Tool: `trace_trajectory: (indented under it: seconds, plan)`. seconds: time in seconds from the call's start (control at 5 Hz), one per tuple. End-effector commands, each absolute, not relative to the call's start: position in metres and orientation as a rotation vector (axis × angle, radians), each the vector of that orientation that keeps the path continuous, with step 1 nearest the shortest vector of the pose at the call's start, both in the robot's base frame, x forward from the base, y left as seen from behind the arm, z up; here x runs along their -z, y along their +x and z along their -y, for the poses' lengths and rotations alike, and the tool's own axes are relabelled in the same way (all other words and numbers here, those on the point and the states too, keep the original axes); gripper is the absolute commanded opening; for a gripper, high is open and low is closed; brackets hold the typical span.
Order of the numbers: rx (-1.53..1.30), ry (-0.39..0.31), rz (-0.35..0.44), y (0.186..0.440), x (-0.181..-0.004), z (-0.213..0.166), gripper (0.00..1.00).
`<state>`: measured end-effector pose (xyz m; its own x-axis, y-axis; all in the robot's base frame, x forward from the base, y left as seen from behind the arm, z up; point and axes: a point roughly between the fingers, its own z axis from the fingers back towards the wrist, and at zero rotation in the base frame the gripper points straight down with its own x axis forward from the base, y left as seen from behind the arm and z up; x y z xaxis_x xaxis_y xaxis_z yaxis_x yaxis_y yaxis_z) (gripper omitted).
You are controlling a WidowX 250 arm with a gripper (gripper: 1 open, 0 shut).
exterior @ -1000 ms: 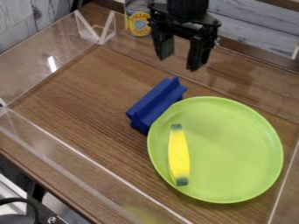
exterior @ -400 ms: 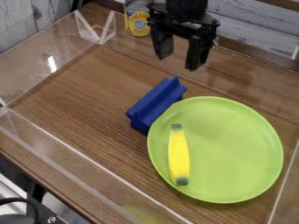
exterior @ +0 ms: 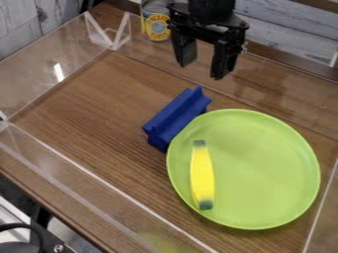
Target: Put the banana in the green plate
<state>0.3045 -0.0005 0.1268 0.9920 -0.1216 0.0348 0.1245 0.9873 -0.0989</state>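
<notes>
The yellow banana (exterior: 201, 174) lies inside the lime-green plate (exterior: 271, 158), along its left side, with dark tips at both ends. The plate rests on the wooden table at the lower right. My black gripper (exterior: 207, 57) hangs at the top centre, well behind the plate and above the table, pointing down. Its fingers stand apart and open with nothing between them.
A blue rectangular block (exterior: 176, 116) lies just left of the plate, touching its rim. Clear acrylic walls (exterior: 46, 69) fence the wooden table. A yellow-labelled can (exterior: 157, 24) stands behind the gripper at the back edge.
</notes>
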Motion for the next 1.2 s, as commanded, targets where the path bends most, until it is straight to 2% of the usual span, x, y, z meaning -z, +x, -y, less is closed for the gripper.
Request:
trace_trajectory:
  seconds: [0.0,0.6,1.0]
  plan:
    - [0.128,-0.094,0.126,0.311,-0.153,-0.001,1.00]
    - [0.136,-0.095,0.135,0.310,-0.154,0.000,1.00]
    - [0.052,-0.089,0.112,0.288,-0.143,0.012,1.00]
